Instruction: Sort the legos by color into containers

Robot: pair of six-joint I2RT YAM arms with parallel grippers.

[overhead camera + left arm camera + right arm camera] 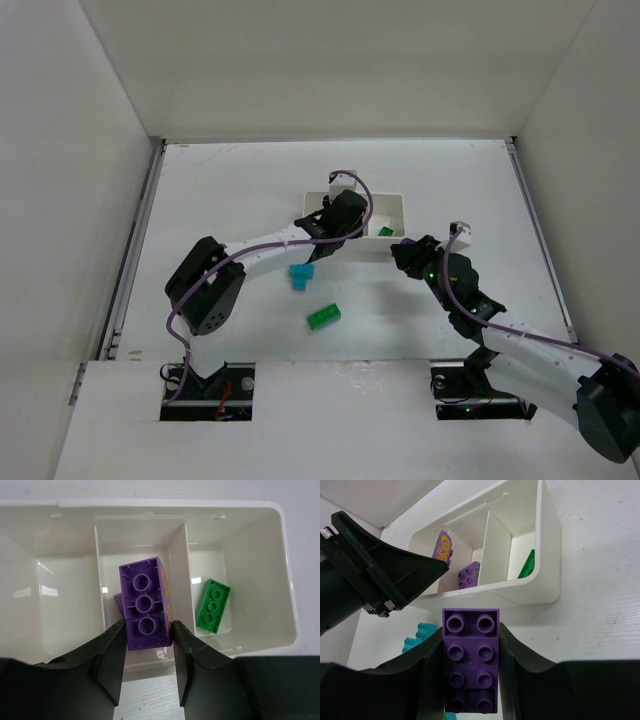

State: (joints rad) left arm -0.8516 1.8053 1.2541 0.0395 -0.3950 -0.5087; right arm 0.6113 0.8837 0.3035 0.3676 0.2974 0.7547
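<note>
Across the desk (220, 200), the crowding near 12 o'clock is the main worry. Both arms reach toward the white tray (402, 208) at once. The left gripper (340, 215) hangs over it, and the right gripper (408, 250) hovers just off its 5 o'clock corner. If the right arm heads for the same slot before the left one clears, the two wrists would likely knock together or shove the light tray out of place.

Left jaws are clenched on a printed purple brick (145, 611), held above the middle compartment (135, 550), where a second purple piece (118, 605) lies. The held brick sits hard by the thin wall (177, 560) on its 3 o'clock side. Let go from here, it could strike that wall or the piece beneath and tumble over to the green brick (213, 605) next door, spoiling the sort.

Right jaws are grasping a long purple brick (471, 660) by its sides, its far end sticking out past the tips, so a bump on the tray rim could twist it loose.

Smaller risks lie on the desk. A cyan brick (300, 272) sits toward 7 o'clock from the tray and a loose green brick (323, 317) farther off toward 6, both near the left arm, where a low pass could scatter them.
</note>
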